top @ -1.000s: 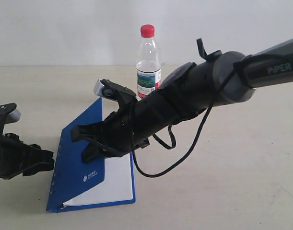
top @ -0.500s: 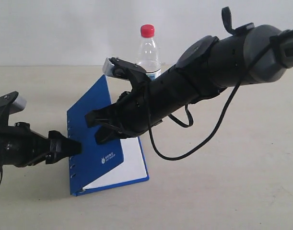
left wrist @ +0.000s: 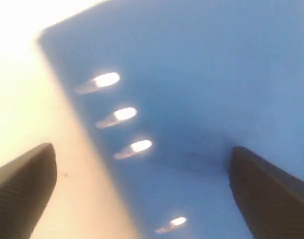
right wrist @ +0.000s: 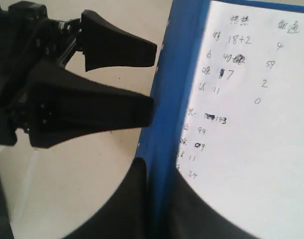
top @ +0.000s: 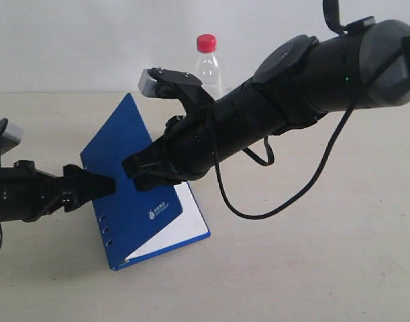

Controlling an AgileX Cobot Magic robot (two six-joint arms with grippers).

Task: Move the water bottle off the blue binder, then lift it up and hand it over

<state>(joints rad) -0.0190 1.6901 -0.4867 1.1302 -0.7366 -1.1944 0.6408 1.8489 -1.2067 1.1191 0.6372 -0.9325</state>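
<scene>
Visibly, right hand (top: 132,173) pinches blue binder (top: 119,153), page (right wrist: 251,124) reading "18+2"; left hand (top: 103,186) spread wide.

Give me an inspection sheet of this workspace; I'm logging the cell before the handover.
Surface: beige table, bare where visible.
Job's things: water bottle upright behind the right arm, base hidden; blue binder tilted up, white handwritten pages showing under the cover.
Clutter: nothing seen.
Grippers: right gripper shut on the binder's cover edge; left gripper open, at the binder's slotted edge.
Cables: black cable hangs in a loop under the right arm, above the table.
Surroundings: plain pale wall behind the table.
</scene>
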